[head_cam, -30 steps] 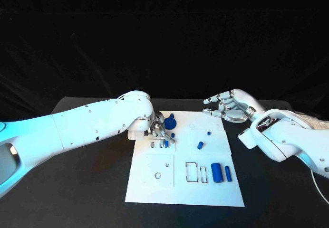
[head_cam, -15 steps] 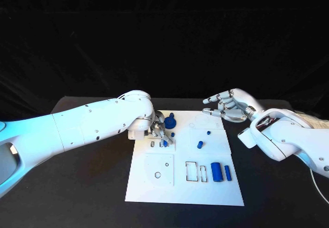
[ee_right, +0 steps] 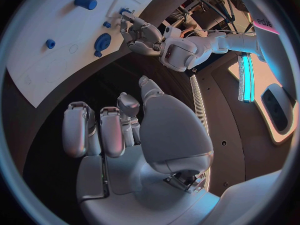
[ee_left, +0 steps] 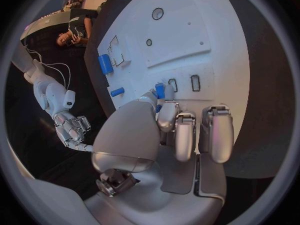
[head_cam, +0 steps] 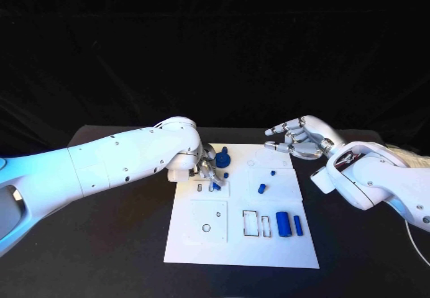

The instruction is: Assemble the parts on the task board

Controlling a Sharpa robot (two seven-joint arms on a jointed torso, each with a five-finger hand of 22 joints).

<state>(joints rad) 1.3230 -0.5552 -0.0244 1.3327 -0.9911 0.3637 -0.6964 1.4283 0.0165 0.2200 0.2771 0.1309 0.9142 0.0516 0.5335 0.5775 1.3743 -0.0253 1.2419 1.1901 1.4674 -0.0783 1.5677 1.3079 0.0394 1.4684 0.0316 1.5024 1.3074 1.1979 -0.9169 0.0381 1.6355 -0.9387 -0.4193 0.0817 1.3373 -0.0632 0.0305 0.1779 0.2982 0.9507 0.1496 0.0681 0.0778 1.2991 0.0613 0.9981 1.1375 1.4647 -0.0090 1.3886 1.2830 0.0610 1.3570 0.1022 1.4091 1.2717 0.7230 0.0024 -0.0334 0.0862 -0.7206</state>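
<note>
The white task board (head_cam: pixel 235 245) lies in the middle of the table. My left hand (head_cam: pixel 207 167) hovers over its far left corner and pinches a small blue part (head_cam: pixel 216 185) at its fingertips, just above two small slots (ee_left: pixel 195 82); the same part (ee_left: pixel 160 90) sits beside the thumb in the left wrist view. A round blue part (head_cam: pixel 222 160), a blue peg (head_cam: pixel 261 189), a blue cylinder (head_cam: pixel 283 225) and a blue bar (head_cam: pixel 297 226) are on the board. My right hand (head_cam: pixel 300 139) hangs open above the table beyond the board's far right corner, holding nothing.
Rectangular outlined slots (head_cam: pixel 251 224) and a round hole (head_cam: pixel 206 229) mark the near half of the board. Bare black table (head_cam: pixel 117 248) surrounds the board on all sides. The right wrist view shows my left hand (ee_right: pixel 144 33) over the board (ee_right: pixel 56 60).
My left hand has shifted only slightly over the far left slots, still pinching the small blue part. The right hand has not moved.
</note>
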